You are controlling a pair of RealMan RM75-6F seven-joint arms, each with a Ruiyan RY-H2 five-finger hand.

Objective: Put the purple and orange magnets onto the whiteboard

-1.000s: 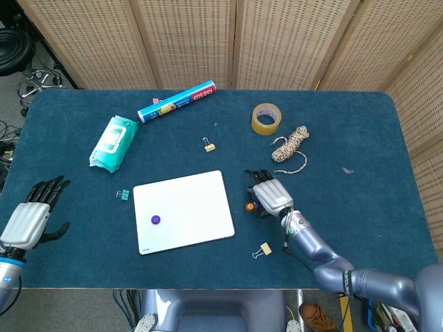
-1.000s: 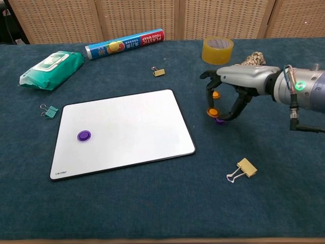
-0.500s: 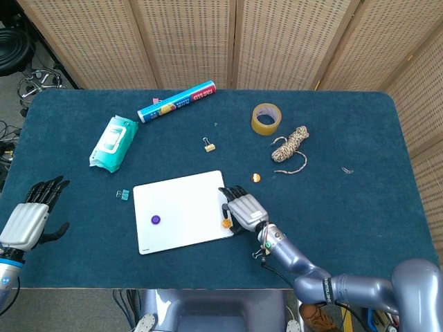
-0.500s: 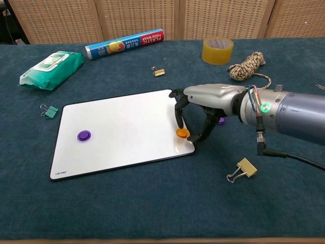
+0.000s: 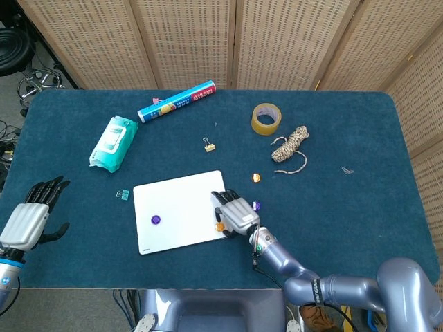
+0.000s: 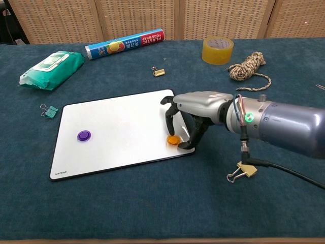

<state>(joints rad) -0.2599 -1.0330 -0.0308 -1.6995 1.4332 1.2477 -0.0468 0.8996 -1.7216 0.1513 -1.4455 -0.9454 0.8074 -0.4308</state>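
The right hand [image 6: 184,121] pinches an orange magnet [image 6: 173,139] against the whiteboard [image 6: 111,127] near its right edge; 1 purple magnet [image 6: 84,135] sits at left. Best practice: seat it flat, then part the fingers cleanly. The left hand [image 5: 29,220] idles, fingers spread.

A robot lab or test room. Folding screens [image 5: 208,41] fence off a cloth-covered counter [image 5: 360,207]. Cables [image 5: 34,86] lie on the floor.
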